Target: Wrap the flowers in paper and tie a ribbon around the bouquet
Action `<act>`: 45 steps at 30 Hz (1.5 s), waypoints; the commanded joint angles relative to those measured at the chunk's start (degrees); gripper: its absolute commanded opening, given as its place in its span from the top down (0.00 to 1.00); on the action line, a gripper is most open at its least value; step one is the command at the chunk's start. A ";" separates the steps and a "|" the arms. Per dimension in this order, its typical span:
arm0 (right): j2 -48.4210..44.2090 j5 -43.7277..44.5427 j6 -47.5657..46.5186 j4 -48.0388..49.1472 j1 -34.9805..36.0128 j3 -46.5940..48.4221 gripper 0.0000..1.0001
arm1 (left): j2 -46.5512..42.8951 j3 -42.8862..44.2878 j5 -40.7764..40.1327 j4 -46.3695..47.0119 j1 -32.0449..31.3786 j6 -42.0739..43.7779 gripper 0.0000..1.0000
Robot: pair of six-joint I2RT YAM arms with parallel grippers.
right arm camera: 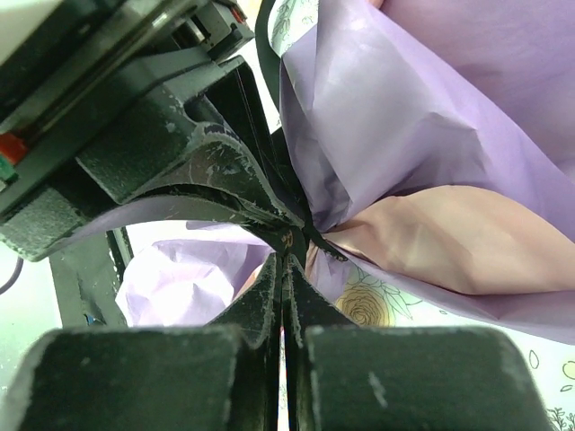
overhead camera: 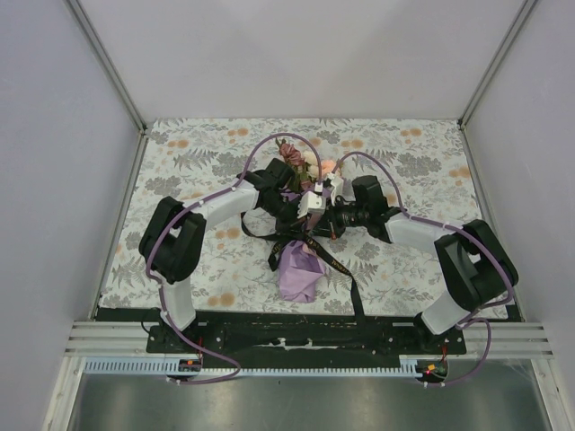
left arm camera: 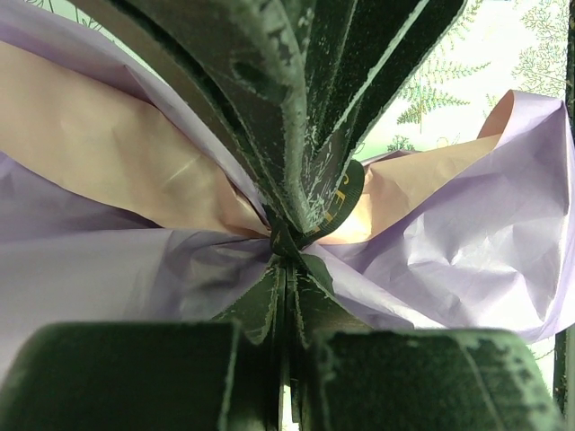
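- Where the left wrist camera looks along the left claw, the jaws stand pinched together on the ribbon. The right claw's black fingers fan up from a tight cinch in the paper, which is lilac outside and pink inside.
- Right wrist view: the right claw is likewise pinched tight, with thin black ribbon strands caught between its jaws at the same gathered waist. The left claw sits just opposite, nearly touching. Cannot tell whether a knot is finished there.
- Top view: the bouquet lies mid-table on the tablecloth. The flowers poke out the far end, and the paper tail points toward the arm bases. Both claws meet at its waist. Loose ribbon ends trail off on the near side, to the right.
- Judgement: the wrapping looks done, with the ribbon round the waist and drawn snug. Left to do, as far as seen: finish the knot or bow, then let go.
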 commanded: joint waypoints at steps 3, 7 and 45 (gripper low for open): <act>-2.97 -3.21 -9.27 -5.47 2.59 -3.00 1.00 | -4.45 0.97 2.12 8.38 2.33 -7.42 0.98; -4.12 -4.00 -10.95 -5.74 2.51 -4.40 1.00 | -4.28 0.71 1.50 8.03 2.51 -7.25 0.98; -6.05 -4.79 -1.73 -3.81 0.05 0.33 0.58 | -14.47 -13.53 7.13 21.83 3.65 -4.00 0.98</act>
